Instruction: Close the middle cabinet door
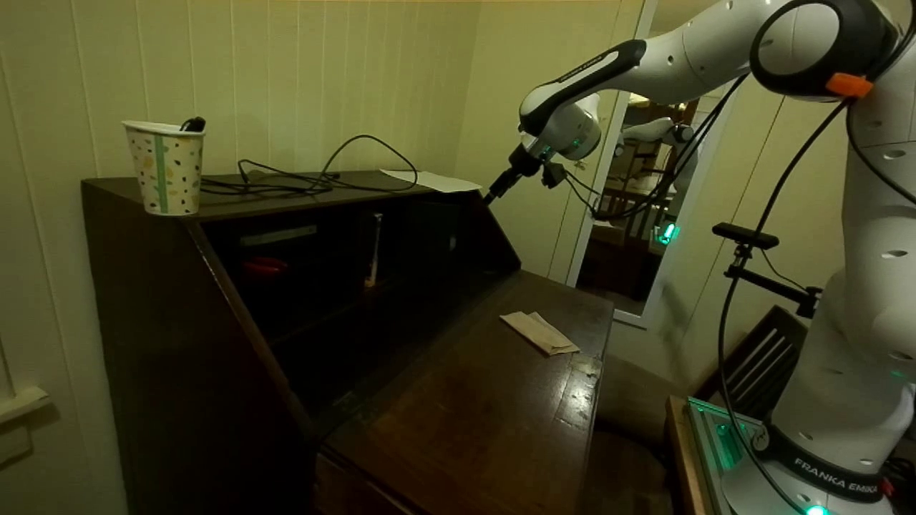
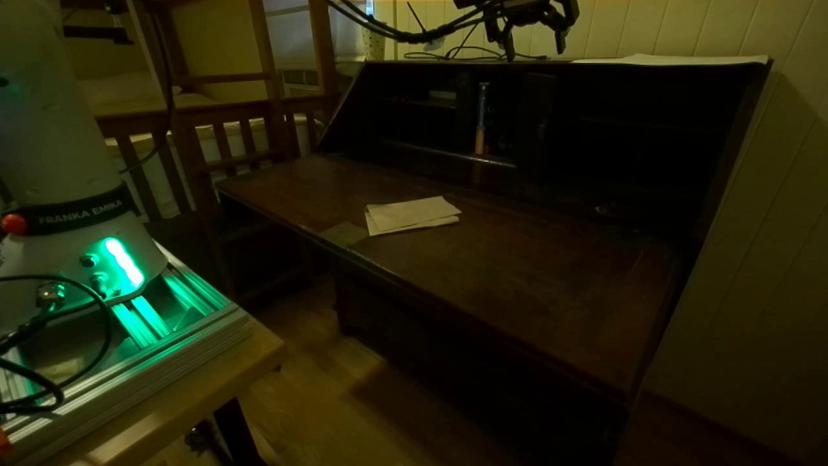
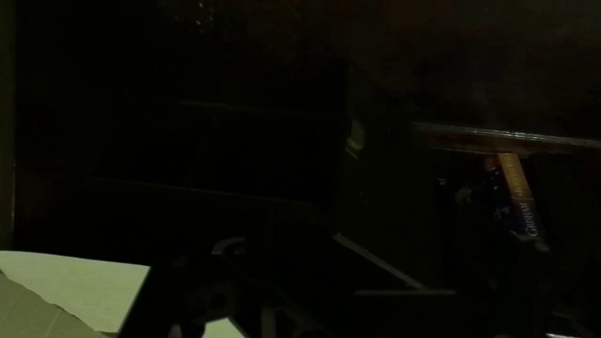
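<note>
The middle cabinet door is a narrow, upright dark panel in the desk's inner compartments. It stands swung out, beside the open middle compartment that holds a book. The door also shows in an exterior view, very dark, and in the wrist view, where its pale top edge and a small pale latch plate stand out. My gripper is above the desk's top front edge, over the door area, its fingers apart with nothing between them. It also shows in an exterior view. In the wrist view its fingers are mostly lost in shadow.
The lowered writing flap carries folded paper. On the desk's top are a patterned cup, a black cable and a white sheet. A red object lies in a side compartment. A wall stands behind the desk.
</note>
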You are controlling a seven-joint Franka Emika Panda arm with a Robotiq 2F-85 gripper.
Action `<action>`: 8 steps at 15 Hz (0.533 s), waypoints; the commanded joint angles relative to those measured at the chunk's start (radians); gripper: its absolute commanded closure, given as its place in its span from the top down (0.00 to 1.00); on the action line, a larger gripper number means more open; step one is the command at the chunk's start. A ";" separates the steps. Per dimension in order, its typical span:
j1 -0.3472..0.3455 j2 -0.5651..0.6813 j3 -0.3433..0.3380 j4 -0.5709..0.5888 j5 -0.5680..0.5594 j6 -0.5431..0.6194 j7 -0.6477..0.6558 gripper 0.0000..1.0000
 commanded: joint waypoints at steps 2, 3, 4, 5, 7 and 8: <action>-0.127 0.049 0.123 0.078 0.077 0.047 -0.159 1.00; -0.154 0.061 0.148 0.099 0.089 0.050 -0.198 1.00; -0.165 0.075 0.156 0.122 0.104 0.047 -0.229 1.00; -0.183 0.090 0.174 0.151 0.136 0.025 -0.271 1.00; -0.223 0.125 0.220 0.212 0.206 -0.019 -0.371 1.00; -0.270 0.139 0.274 0.244 0.218 -0.052 -0.400 1.00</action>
